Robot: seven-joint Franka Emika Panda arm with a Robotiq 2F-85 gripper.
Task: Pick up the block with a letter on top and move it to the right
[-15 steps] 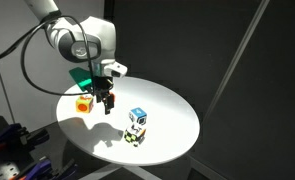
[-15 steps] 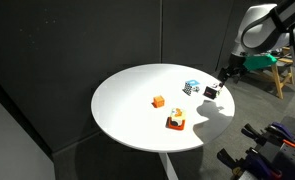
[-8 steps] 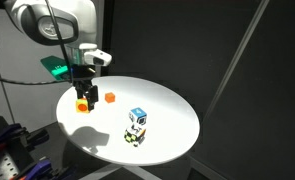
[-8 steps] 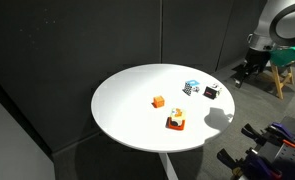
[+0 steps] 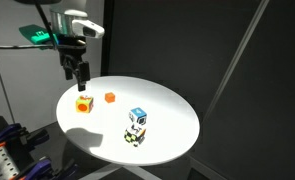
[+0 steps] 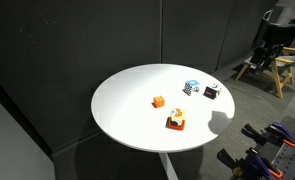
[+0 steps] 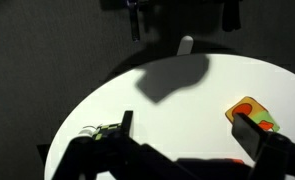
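My gripper (image 5: 78, 72) hangs above the far left rim of the round white table (image 5: 177, 115), clear of its surface. My fingers are spread apart and hold nothing; the wrist view shows the same wide gap, with the tabletop below. On the table's left part, just in front of me, sits the yellow-and-red cube (image 5: 84, 103). Near it, toward the table's middle, is a small orange cube (image 5: 110, 97). Past the middle stands the blue-and-white cube (image 5: 138, 116). The block with a letter on top (image 5: 135, 136) is just beside it, on the side nearer the table's front rim. That block has white faces with bold black marks and a touch of yellow-green; the letter itself is too small to read. To its right the tabletop runs bare and white up to the rim.
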